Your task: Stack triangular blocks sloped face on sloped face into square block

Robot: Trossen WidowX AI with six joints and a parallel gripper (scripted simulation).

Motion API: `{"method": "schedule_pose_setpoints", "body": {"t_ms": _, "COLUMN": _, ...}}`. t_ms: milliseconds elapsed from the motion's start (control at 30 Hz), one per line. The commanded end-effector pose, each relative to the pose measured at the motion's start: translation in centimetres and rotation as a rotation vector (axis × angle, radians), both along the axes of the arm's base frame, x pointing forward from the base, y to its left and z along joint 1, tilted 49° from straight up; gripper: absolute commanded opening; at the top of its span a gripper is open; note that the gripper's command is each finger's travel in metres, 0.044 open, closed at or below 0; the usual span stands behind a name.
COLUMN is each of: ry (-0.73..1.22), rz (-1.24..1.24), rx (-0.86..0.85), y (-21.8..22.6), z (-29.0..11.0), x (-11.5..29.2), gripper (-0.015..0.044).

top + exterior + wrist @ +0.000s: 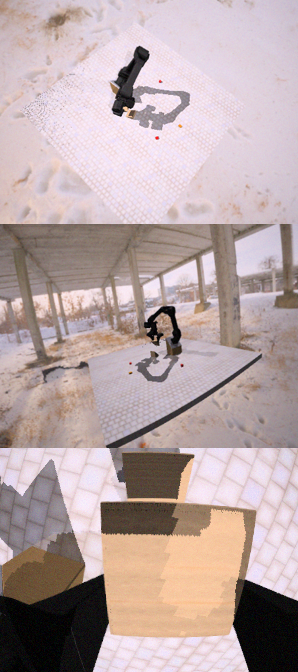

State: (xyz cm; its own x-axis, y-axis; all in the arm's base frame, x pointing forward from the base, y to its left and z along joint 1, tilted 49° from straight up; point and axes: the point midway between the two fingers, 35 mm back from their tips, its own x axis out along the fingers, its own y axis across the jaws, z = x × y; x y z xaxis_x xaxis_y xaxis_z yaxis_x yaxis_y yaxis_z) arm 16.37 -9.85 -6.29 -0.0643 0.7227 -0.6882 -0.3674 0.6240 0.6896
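Note:
One triangular wooden block (pixel 125 108) (pixel 155 343) (pixel 145 583) is held in the air between the fingers of my gripper (pixel 155 340) (pixel 171 581), which is shut on it. In the wrist view a broad pale face of it fills the middle, with a shaded band along its upper edge. The other triangular block (pixel 131 114) (pixel 153 354) (pixel 151 476) rests on the table, below the held one in the exterior view. In the wrist view it shows just beyond the held block's top edge, partly hidden by it. A gap separates the two blocks in the exterior view.
The arm's brown base box (pixel 114 87) (pixel 173 349) (pixel 37 570) stands near the blocks. Two small red objects (pixel 160 81) (pixel 157 138) (pixel 130 363) (pixel 182 365) and a small orange one (pixel 180 126) (pixel 130 373) lie on the table (pixel 109 171) (pixel 132 408).

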Motion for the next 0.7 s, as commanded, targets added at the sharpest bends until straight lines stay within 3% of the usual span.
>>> {"method": "schedule_pose_setpoints", "body": {"t_ms": 0, "ry": 0.005, "rz": -0.006, "rx": 0.009, "y": 1.7, "z": -0.7, "x": 0.4, "gripper": 0.0}}
{"method": "schedule_pose_setpoints", "body": {"t_ms": 667, "ry": 0.001, "rz": -0.004, "rx": 0.019, "y": 6.3, "z": -3.5, "x": 1.6, "gripper": 0.0}}
